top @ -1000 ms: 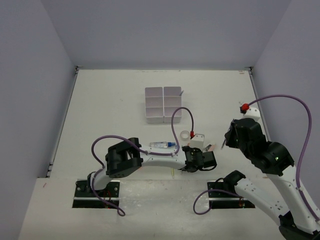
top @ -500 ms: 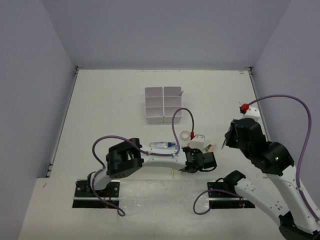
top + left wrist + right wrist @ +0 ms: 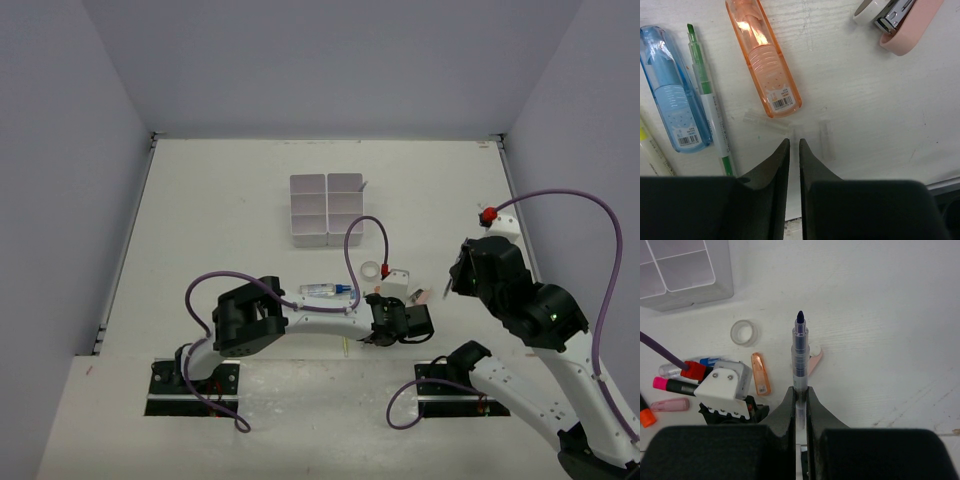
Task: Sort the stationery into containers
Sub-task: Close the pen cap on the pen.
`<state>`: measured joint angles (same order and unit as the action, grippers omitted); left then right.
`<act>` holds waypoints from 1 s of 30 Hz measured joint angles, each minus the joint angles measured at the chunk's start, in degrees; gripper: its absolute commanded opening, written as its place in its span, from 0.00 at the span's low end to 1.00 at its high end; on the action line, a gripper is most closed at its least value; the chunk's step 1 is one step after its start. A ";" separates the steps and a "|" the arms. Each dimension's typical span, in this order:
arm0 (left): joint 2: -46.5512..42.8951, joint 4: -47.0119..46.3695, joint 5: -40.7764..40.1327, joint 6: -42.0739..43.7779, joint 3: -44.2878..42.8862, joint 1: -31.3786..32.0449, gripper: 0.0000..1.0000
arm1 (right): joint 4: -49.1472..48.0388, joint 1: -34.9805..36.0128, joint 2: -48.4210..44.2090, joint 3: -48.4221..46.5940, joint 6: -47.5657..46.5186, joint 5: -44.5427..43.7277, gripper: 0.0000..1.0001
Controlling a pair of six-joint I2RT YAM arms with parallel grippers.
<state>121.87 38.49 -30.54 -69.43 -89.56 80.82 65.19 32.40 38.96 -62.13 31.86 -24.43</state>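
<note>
My right gripper [image 3: 799, 390] is shut on a clear-barrelled pen [image 3: 800, 350] with a dark blue tip, held above the table to the right of the pile [image 3: 452, 285]. Low over the stationery, my left gripper [image 3: 794, 142] has its jaws almost together, with a thin slit and nothing solid seen between them. Ahead of it lie an orange case [image 3: 762, 55], a blue case [image 3: 672, 92], a green highlighter [image 3: 707, 100] and faint clear caps [image 3: 825, 142]. The white tray [image 3: 326, 210] stands farther back. A blue-capped glue pen [image 3: 328, 290] and a tape ring [image 3: 371, 268] lie near the left wrist.
A pink item with a white round part [image 3: 907, 22] lies right of the orange case. A pink-ended highlighter [image 3: 670, 385], a pink eraser [image 3: 670, 405] and an orange end [image 3: 645, 417] sit beside the left wrist [image 3: 722, 385]. Grey walls enclose the table.
</note>
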 measured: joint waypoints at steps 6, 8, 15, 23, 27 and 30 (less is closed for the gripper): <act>0.28 0.08 -0.01 0.00 -0.18 0.00 0.16 | 0.00 0.00 0.00 0.00 0.00 0.05 0.00; 0.74 0.05 -0.08 0.02 -0.24 0.00 0.16 | 0.00 0.00 0.00 0.00 0.00 0.09 0.00; 0.95 0.02 -0.18 0.03 -0.35 0.00 0.03 | 0.00 0.00 -0.11 0.00 0.00 0.11 0.00; 0.76 0.01 -0.37 1.19 -0.34 0.49 0.00 | -0.04 0.00 -0.56 0.00 0.00 0.09 0.00; -1.89 0.19 -0.77 2.96 0.58 1.06 0.00 | -0.41 0.00 -0.98 0.00 -0.04 0.44 0.00; -7.71 -0.48 -2.09 5.37 2.02 1.38 0.00 | -1.65 0.00 -1.48 0.08 -0.18 1.56 0.00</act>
<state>114.16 38.01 -32.63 -64.05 -87.55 82.20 63.53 32.40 37.48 -62.05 31.68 -22.86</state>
